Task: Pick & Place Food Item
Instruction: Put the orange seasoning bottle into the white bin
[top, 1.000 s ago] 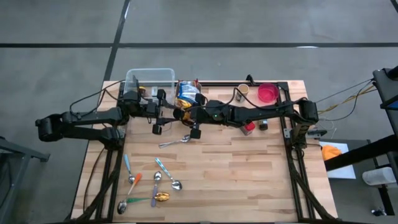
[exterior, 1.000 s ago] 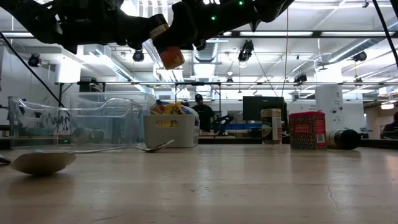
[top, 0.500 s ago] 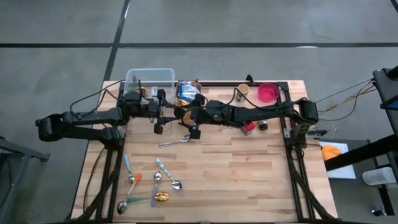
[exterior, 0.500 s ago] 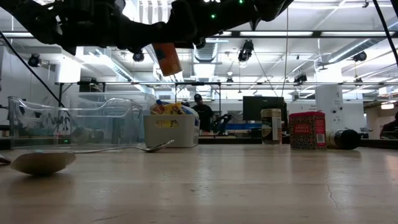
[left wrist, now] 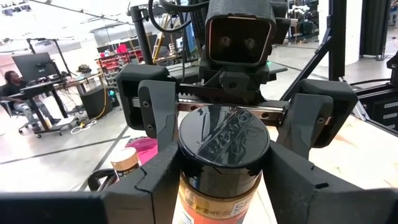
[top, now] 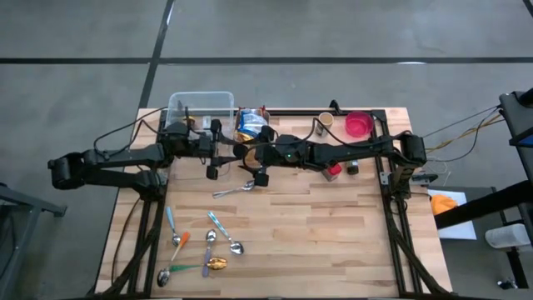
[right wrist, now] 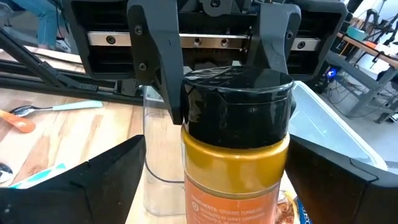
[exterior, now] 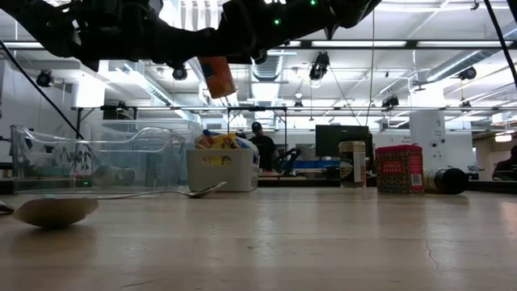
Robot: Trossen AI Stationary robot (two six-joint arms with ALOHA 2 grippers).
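A spice jar (right wrist: 236, 143) with a black lid and an orange label hangs above the table's far middle, between my two grippers. My left gripper (top: 225, 155) reaches in from the table's left and is shut on it. Facing it from the right is my right gripper (right wrist: 230, 186), which is open. Its fingers (left wrist: 152, 109) stand on either side of the jar with a gap to it. The low view shows the jar's body (exterior: 216, 77) below the dark arms, slightly tilted. My left gripper pinches the jar at its black lid (right wrist: 186, 93), one finger on each side. The fingers (right wrist: 155, 62) come in level from the table's left. The jar hangs lid up, slightly tilted, lifted well clear of the table.
A clear plastic tub (top: 200, 104) stands at the far left, with a white bin of food packets (top: 250, 125) beside it. A pink bowl (top: 359, 125) and small jars (top: 333, 171) are at the far right. Several spoons (top: 204, 246) lie near left, one spoon (top: 233, 190) under the grippers.
My right gripper has opened and let go of the jar without moving away. The jar stays in my left gripper and has swung a little nearer to upright.
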